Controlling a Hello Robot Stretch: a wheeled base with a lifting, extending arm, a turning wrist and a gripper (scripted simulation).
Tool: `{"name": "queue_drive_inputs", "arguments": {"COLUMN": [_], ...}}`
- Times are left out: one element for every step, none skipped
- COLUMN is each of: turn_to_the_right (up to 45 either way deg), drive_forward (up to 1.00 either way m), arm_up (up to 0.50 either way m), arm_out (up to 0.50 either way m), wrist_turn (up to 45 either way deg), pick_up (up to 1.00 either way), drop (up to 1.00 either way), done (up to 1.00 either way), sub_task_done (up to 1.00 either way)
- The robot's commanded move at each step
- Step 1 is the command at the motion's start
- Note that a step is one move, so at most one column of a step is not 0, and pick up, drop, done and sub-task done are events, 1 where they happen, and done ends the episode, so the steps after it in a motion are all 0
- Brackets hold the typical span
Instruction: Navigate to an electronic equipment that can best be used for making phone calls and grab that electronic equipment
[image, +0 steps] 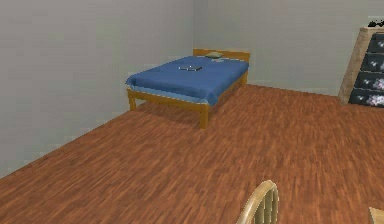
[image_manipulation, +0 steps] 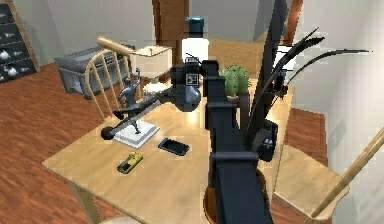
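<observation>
So in the arm side view, the dark square-bar arm (image_manipulation: 235, 150) comes up from the bottom edge over a light wooden table (image_manipulation: 85, 155). The gripper (image_manipulation: 118, 118) sits at its far end, with its thin fingers (image_manipulation: 109, 131) pointing toward the view's left above the tabletop. I honestly can't tell if the claw is wide or narrow. I also can't tell whether it holds anything, since there's stuff lying on the table right at and behind it. The thing we're after, a flat black rectangular phone (image_manipulation: 173, 147), lies flat on the table just left of the arm. In the picture it's below the gripper's body and a little off from the fingertips, and I can't say whether the claw is actually over it. Right by the fingers there's the white square base of a dark figurine. Nearer the table's front edge is a small yellow-and-dark object (image_manipulation: 129, 165), too tiny to name. A small green potted plant (image_manipulation: 235, 80) stands on the far part of the table, just right of the arm. A pale wooden spindle-back chair (image_manipulation: 100, 68) is at the table's far left, with a grey box (image_manipulation: 72, 68) beyond it. In the forward view, a blue-blanketed bed with a light wooden frame (image: 185, 85) stands against the grey wall, across a reddish wood-plank floor (image: 150, 160). A small dark thing (image: 189, 67) I can't make out lies on the blanket. A dark chest of drawers (image: 368, 65) is at the right edge, and a rounded pale wooden chair back (image: 262, 203) pokes up at the bottom.
</observation>
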Motion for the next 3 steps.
{"name": "queue_drive_inputs", "arguments": {"turn_to_the_right": [0.0, 0.0, 0.0], "drive_forward": [0.0, 0.0, 0.0], "arm_up": [0.0, 0.0, -0.3], "arm_out": [0.0, 0.0, 0.0], "wrist_turn": [45.0, 42.0, 0.0], "pick_up": [0.0, 0.0, 0.0], "drop": [0.0, 0.0, 0.0], "done": [0.0, 0.0, 0.0], "sub_task_done": [0.0, 0.0, 0.0]}}
